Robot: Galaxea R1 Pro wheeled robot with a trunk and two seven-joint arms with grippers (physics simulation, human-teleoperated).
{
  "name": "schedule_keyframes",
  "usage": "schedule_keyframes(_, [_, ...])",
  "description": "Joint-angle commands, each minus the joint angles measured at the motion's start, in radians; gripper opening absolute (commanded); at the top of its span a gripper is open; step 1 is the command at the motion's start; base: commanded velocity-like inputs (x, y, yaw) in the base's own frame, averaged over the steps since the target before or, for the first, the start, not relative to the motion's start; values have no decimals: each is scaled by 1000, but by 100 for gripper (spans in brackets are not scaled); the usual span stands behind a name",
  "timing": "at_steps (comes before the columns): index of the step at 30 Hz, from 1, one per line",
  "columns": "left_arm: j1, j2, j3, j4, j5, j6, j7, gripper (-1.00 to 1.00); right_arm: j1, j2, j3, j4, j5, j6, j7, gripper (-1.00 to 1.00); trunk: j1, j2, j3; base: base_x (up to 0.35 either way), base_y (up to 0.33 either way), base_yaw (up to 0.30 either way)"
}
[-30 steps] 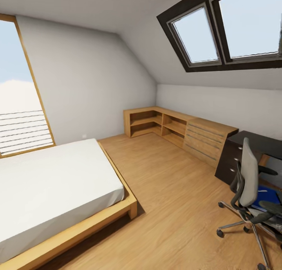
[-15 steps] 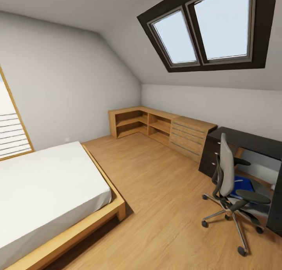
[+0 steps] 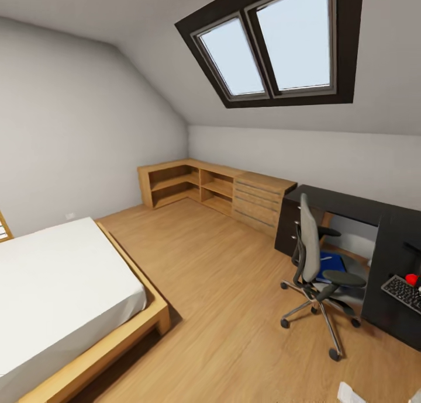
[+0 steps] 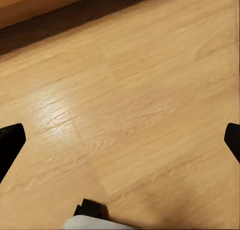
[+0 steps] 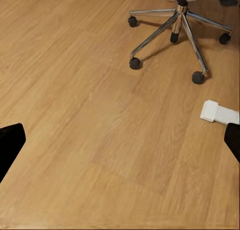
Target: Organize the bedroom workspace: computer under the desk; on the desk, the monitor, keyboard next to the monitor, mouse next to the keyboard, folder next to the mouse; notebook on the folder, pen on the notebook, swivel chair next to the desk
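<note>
Folder [image 3: 331,266], bright blue, not yet moved: lying on swivel chair [image 3: 310,252] seat, far right beside black desk [image 3: 345,204]. Keyboard [image 3: 403,292] at right edge. Left gripper [image 4: 120,140] and right gripper [image 5: 120,140] spread wide, empty, above wooden floor [image 3: 234,309].

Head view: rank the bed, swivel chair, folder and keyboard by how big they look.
1. bed, by far the largest, though it is also nearest the camera.
2. swivel chair.
3. folder and keyboard: look similar. The chair hides part of the folder and the frame edge cuts the keyboard, so no ranking.
</note>
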Motion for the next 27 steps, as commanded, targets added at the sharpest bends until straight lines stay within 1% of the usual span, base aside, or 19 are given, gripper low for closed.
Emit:
schedule_keyframes(1, [0, 0, -4, 20, 4, -34, -13, 100, -2, -3, 1, 11, -1, -6, 1, 100, 0, -1, -1, 0, 0, -267])
schedule_keyframes(5, [0, 2, -8, 45, 1, -86, -43, 100, -2, -10, 1, 21, 7, -8, 2, 100, 0, -1, -1, 0, 0, -268])
schedule_keyframes(9, [0, 1, -13, 53, -8, -107, -59, 100, -2, -16, 0, 25, 9, -10, 2, 100, 0, -1, -1, 0, 0, -262])
schedule_keyframes(10, [0, 1, -16, 54, -13, -110, -61, 100, -2, -16, 0, 26, 9, -10, 2, 100, 0, -1, -1, 0, 0, -242])
schedule_keyframes(12, [0, -1, -34, 60, -42, -116, -69, 100, -2, -15, 2, 27, 10, -11, 2, 100, 0, -1, -1, 0, 0, -220])
schedule_keyframes(15, [0, -2, -46, 71, -62, -120, -72, 100, -3, -14, 3, 29, 12, -11, 2, 100, 0, -1, -1, 0, 0, -199])
schedule_keyframes(18, [0, -3, -51, 78, -70, -136, -74, 100, -3, -14, 4, 30, 14, -11, 2, 100, 0, -1, -1, 0, 17, -193])
schedule_keyframes(22, [0, -3, -54, 90, -74, -157, -74, 100, -3, -14, 5, 30, 20, -11, 2, 100, 0, -1, -1, 15, 162, -233])
schedule_keyframes(27, [0, -5, -55, 99, -76, -166, -75, 100, -3, -15, 5, 31, 27, -11, 2, 100, 0, -1, -1, 91, 262, -251])
